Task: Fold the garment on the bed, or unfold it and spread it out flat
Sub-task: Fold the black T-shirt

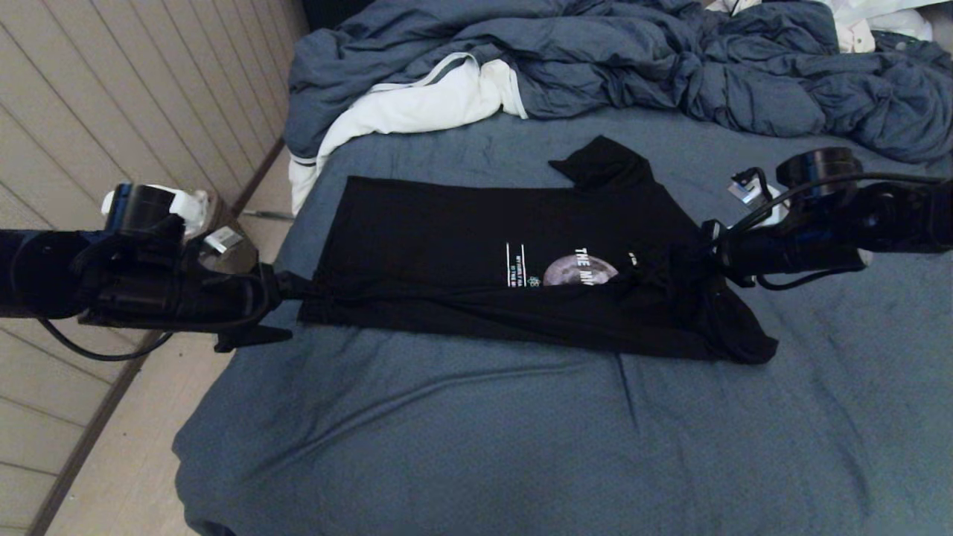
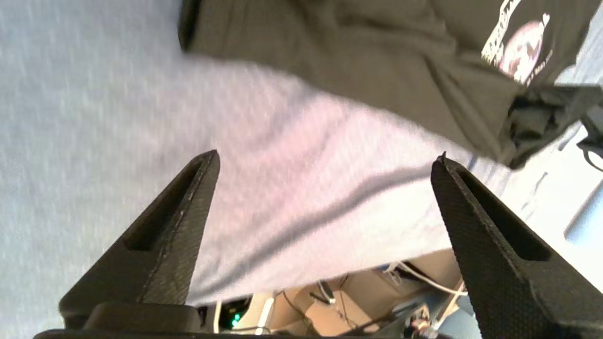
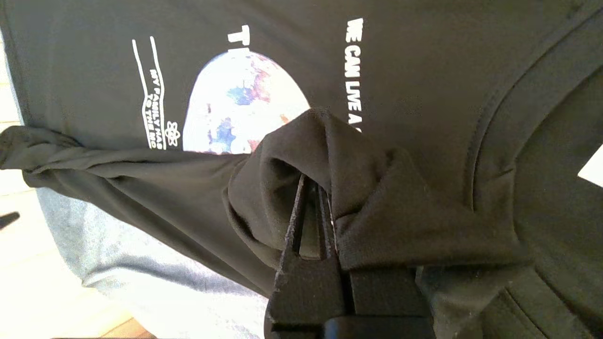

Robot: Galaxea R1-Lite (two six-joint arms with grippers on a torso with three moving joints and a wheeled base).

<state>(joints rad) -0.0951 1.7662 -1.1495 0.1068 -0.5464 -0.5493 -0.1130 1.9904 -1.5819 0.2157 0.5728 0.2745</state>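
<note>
- Broadly, you have the bed [image 1: 461, 439] filling most of the head view, its blue-grey sheet bare across the whole lower half, so that is your open room for dragging or laying cloth; its left edge drops to the floor at lower left, so don't sweep fabric that way.
- Next, the rumpled duvet [image 1: 670, 67] crowds the top of the frame, with a white cloth [image 1: 417, 104] at upper centre-left; keep folds clear of both.
- You'll find the garment [image 1: 447, 238] lying across the middle of the frame, its near long side already turned over onto the body, covering the lower part of the moon print. Judge it light, limp and non-slippery: it will sag and bunch from any single pinch, so take it at hems, sleeves or corners rather than mid-panel.
- Your right gripper [image 3: 313, 202], centre-right in the head view, is clamped together on a bunched fold of the garment near the collar end.
- Your left gripper [image 2: 325, 162], at the shirt's left hem end, stands with fingers wide apart and nothing between them, the sheet behind.
</note>
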